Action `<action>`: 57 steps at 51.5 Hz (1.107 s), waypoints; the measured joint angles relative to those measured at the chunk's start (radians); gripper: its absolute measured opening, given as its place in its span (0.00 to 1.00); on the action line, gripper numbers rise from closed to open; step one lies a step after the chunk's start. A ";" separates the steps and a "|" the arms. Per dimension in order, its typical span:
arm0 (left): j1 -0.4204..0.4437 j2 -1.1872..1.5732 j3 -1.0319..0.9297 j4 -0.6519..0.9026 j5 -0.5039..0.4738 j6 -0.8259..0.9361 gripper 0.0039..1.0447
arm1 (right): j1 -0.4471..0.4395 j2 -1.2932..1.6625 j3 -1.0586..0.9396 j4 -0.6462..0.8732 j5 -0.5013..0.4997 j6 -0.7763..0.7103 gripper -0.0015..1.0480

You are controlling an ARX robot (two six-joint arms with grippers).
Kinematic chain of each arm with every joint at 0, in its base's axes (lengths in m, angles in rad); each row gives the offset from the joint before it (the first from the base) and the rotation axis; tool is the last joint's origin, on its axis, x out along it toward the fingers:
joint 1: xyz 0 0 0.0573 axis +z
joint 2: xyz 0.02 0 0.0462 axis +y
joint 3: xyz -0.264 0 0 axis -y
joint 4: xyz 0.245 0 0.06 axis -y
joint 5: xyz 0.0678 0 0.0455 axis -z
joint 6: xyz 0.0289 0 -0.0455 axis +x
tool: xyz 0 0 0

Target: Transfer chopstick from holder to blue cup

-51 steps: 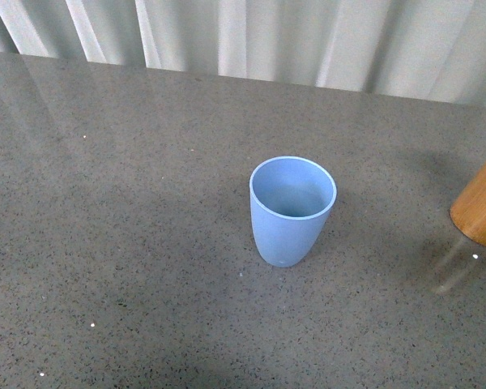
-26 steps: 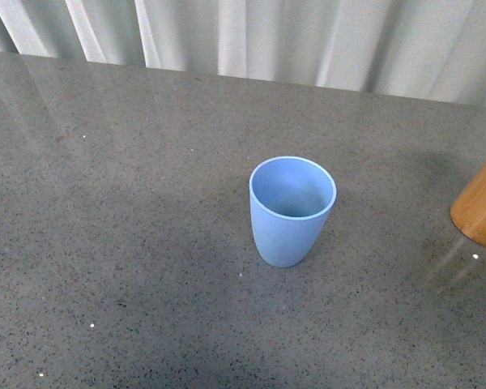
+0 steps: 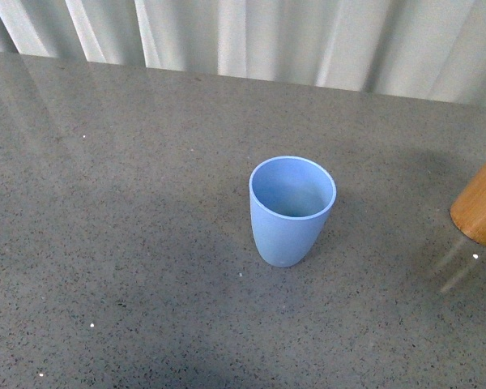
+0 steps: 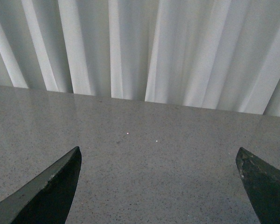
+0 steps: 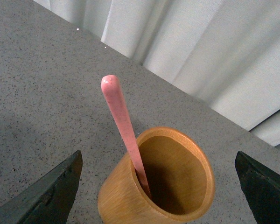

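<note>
Standing in the holder [image 5: 114, 198], the chopstick [image 5: 122, 123] leans against its rim, pink end up, ahead of the right gripper [image 5: 157, 156], whose fingers are spread wide and touch neither. The blue cup [image 3: 292, 215] stands mid-table [image 3: 105, 203], well apart from the holder. The left gripper [image 4: 157, 150] is likewise spread, holding nothing.

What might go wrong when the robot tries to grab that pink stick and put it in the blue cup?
1. The chopstick is thin and leans on the rim of the holder, so the wide-open right gripper might close beside it or bump the holder over.
2. The blue cup narrows toward its base, so a long stick leaning inside might tip it.
</note>
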State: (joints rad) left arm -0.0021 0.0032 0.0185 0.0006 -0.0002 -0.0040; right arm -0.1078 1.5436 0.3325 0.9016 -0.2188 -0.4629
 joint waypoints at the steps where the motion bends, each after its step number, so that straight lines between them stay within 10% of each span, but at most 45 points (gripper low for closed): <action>1: 0.000 0.000 0.000 0.000 0.000 0.000 0.94 | 0.003 0.014 0.006 0.010 -0.001 -0.002 0.90; 27: 0.000 0.000 0.000 0.000 0.000 0.000 0.94 | 0.057 0.127 0.099 0.049 0.015 -0.024 0.89; 48: 0.000 0.000 0.000 0.000 0.000 0.000 0.94 | 0.059 0.141 0.102 0.079 0.015 -0.026 0.07; 57: 0.000 0.000 0.000 0.000 0.000 0.000 0.94 | 0.037 0.096 0.076 0.086 0.014 0.000 0.02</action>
State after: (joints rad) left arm -0.0021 0.0032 0.0185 0.0006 -0.0002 -0.0040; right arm -0.0708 1.6398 0.4088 0.9878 -0.2043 -0.4629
